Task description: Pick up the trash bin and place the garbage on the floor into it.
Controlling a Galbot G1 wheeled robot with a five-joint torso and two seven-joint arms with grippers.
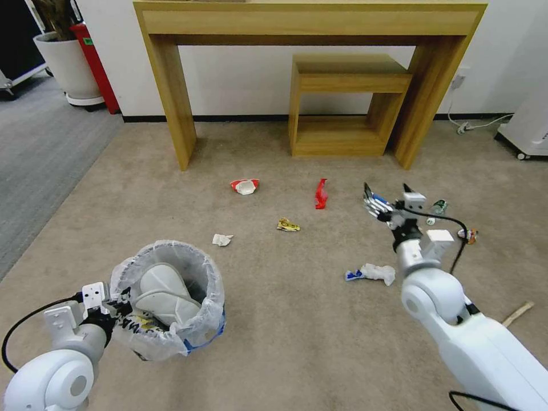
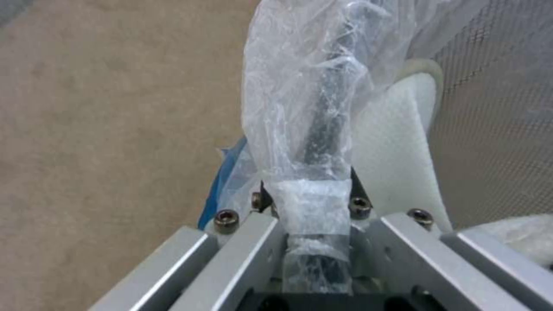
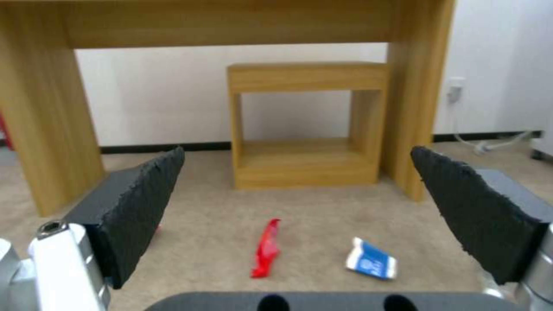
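Note:
The trash bin (image 1: 197,328), lined with a crinkly white bag, hangs tilted at the lower left with white slippers (image 1: 162,291) inside. My left gripper (image 1: 117,308) is shut on its bagged rim (image 2: 314,190), and a slipper (image 2: 397,142) shows beside it. My right gripper (image 1: 386,189) is open above the carpet, with a blue-white carton (image 1: 375,201) just below its fingers. The right wrist view shows the open gripper (image 3: 297,172), the carton (image 3: 371,263) and a red wrapper (image 3: 265,248) ahead. More garbage lies around: red wrapper (image 1: 321,194), crushed cup (image 1: 245,186), yellow wrapper (image 1: 288,225), crumpled paper (image 1: 222,240).
A green-label bottle (image 1: 438,206), a colourful scrap (image 1: 468,234), a white-blue wad (image 1: 372,273) and a wooden stick (image 1: 518,313) lie near my right arm. A wooden desk (image 1: 171,103) and small shelf (image 1: 342,108) stand at the wall. A cable (image 1: 474,124) trails at the right.

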